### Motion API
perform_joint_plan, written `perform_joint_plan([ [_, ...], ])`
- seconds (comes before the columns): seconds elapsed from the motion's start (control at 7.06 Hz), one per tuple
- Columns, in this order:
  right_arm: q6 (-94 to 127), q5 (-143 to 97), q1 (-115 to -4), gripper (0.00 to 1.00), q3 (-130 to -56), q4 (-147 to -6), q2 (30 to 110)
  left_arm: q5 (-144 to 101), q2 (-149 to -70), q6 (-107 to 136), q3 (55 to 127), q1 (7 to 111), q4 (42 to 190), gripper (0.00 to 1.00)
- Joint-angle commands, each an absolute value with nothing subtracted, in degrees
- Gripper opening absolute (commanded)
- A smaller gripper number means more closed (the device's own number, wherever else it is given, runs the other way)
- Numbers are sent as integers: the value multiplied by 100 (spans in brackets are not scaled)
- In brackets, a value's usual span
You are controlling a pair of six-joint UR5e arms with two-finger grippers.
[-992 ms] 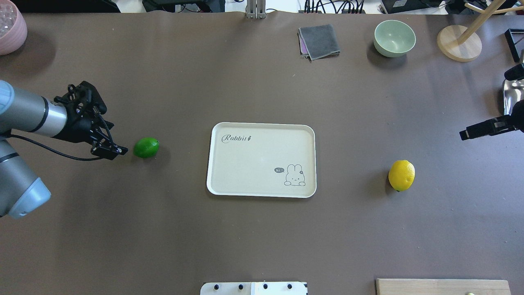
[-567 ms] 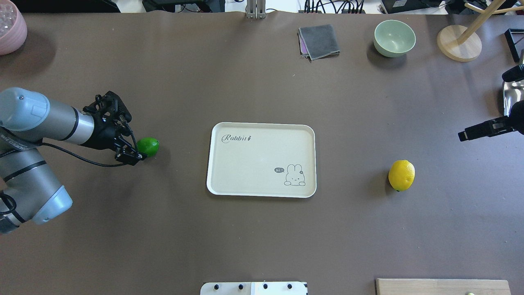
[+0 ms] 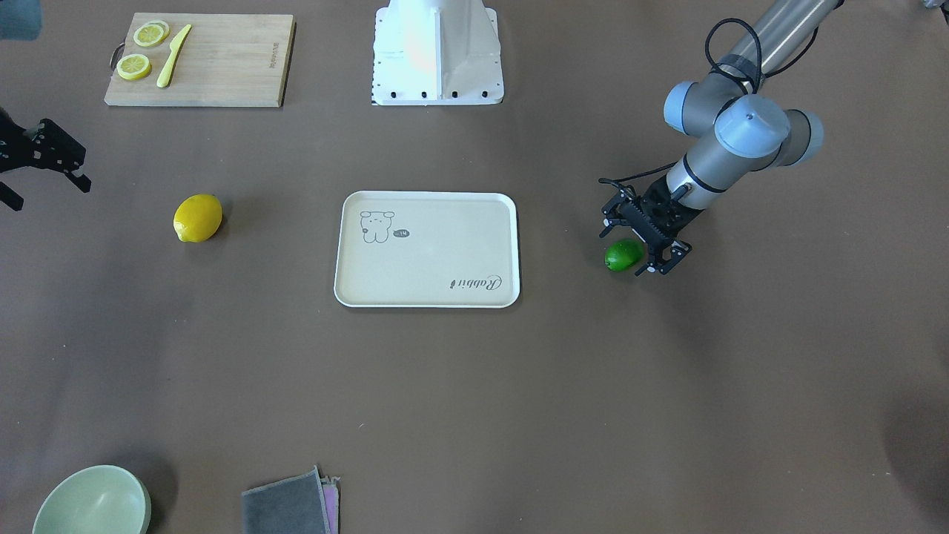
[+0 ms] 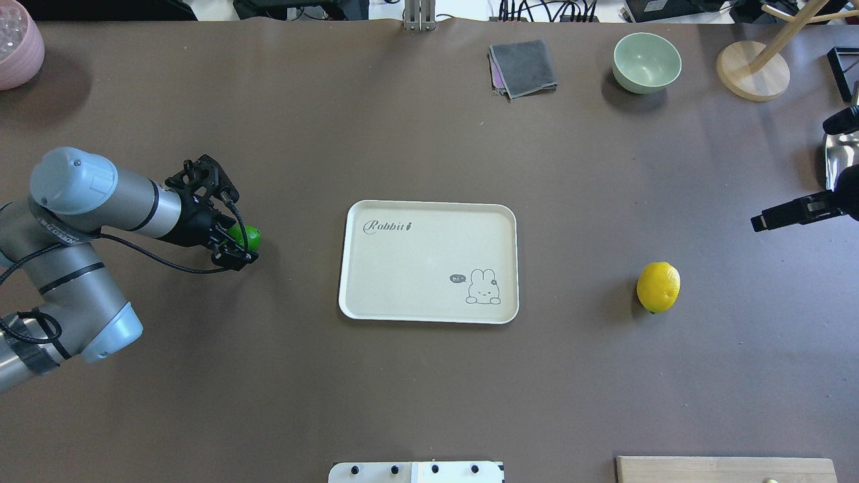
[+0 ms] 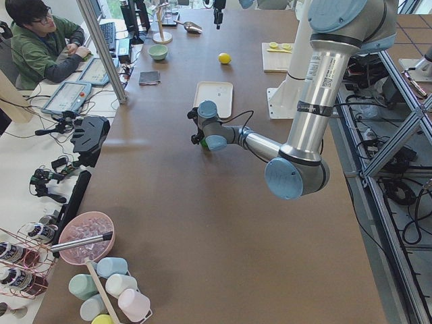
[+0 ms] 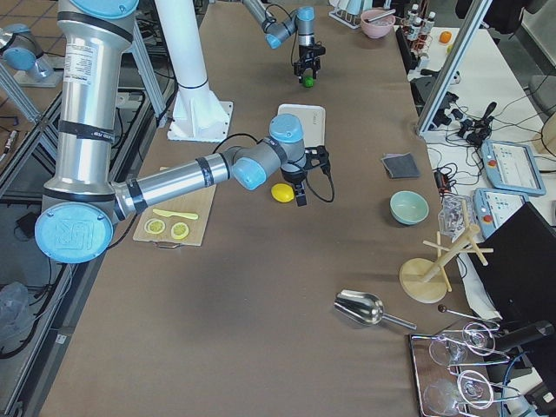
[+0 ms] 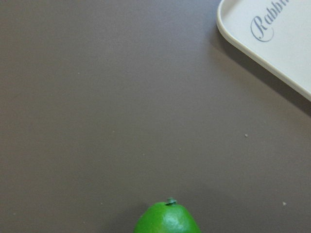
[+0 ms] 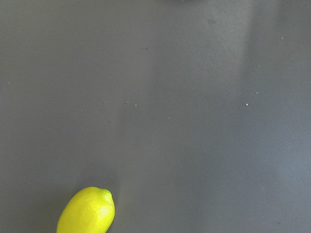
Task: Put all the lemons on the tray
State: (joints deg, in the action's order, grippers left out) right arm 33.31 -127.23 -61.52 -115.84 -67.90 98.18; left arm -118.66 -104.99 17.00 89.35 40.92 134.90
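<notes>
Green lemon [image 4: 251, 235] between left gripper [image 4: 239, 243] fingers [image 4: 242, 259]

Left hand [image 3: 635, 254] and right hand [image 3: 44, 193] both open.

light: bright, even | shadows: soft | focus: sharp | glare: none
</notes>
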Motion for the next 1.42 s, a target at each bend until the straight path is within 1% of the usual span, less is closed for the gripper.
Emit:
perform_joint_plan([
  [0.0, 3331, -12726, -6152, 100, -11593, -6785, 9817, -11865, -10477, 1722, 9060, 4087, 13491, 0],
  [0.14, 3331, -12727, -6152, 100, -11593, -6785, 9817, -11883, -10537, 1749, 9122, 4087, 13483, 0],
  [0.42, 3331, -12727, -6152, 100, -11593, -6785, 9817, -11874, -11010, 3007, 9106, 4035, 13474, 0],
  [0.71, 3331, -12727, -6152, 100, -11593, -6785, 9817, -11578, -11563, 4177, 9071, 3501, 13474, 0],
  [0.85, 3331, -12727, -6152, 100, -11593, -6785, 9817, -10914, -11845, 4801, 9062, 3089, 13465, 0],
  [0.99, 3331, -12727, -6152, 100, -11593, -6785, 9809, -10429, -12056, 5086, 9035, 2954, 13491, 5],
  [1.13, 3331, -12727, -6152, 100, -11593, -6785, 9809, -10250, -12085, 5176, 9026, 2953, 13500, 96],
  [1.28, 3322, -12718, -6152, 100, -11601, -6785, 9800, -10248, -12041, 5238, 9079, 3005, 13691, 98],
])
